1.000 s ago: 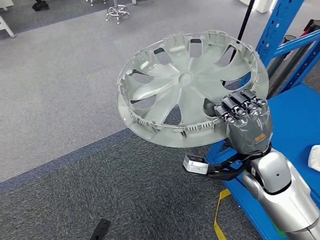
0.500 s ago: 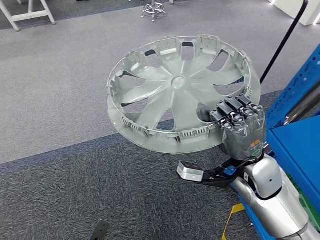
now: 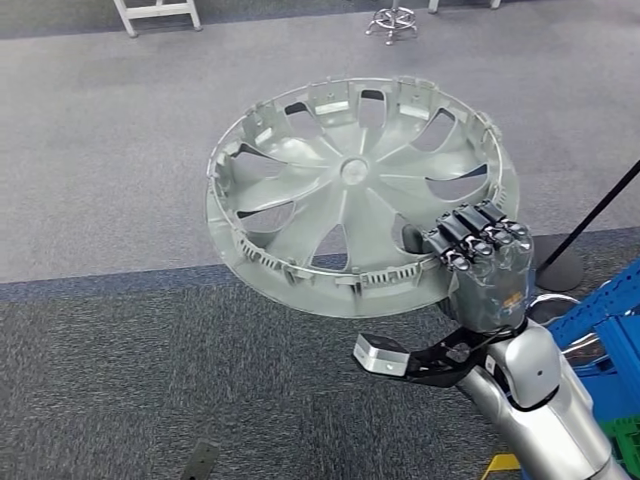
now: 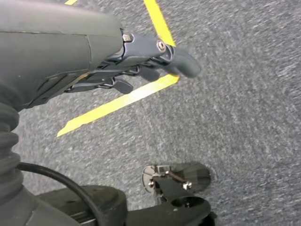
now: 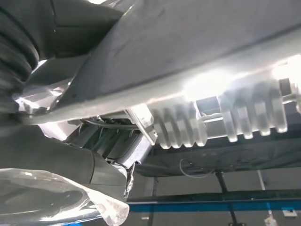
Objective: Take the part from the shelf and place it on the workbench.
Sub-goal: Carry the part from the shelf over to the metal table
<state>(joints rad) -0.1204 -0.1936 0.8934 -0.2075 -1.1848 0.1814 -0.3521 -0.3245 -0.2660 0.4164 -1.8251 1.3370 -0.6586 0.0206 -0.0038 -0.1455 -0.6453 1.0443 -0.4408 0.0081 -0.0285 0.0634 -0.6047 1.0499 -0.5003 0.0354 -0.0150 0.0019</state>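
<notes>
While held aloft: the silver hubcap (image 3: 355,190) lies nearly flat above the grey carpet (image 3: 113,380), inner face up.
Right hand (image 3: 483,262): fingers (image 3: 472,228) curled over the hubcap's near rim, gripping it.
Left hand (image 4: 106,61): hangs over carpet and yellow floor tape (image 4: 117,101); fingers loosely extended, holding nothing.
Blue shelf (image 3: 604,310): beside the right arm.

Grey carpet floor (image 3: 113,380), yellow tape lines (image 4: 117,101), blue shelf (image 3: 604,320).
</notes>
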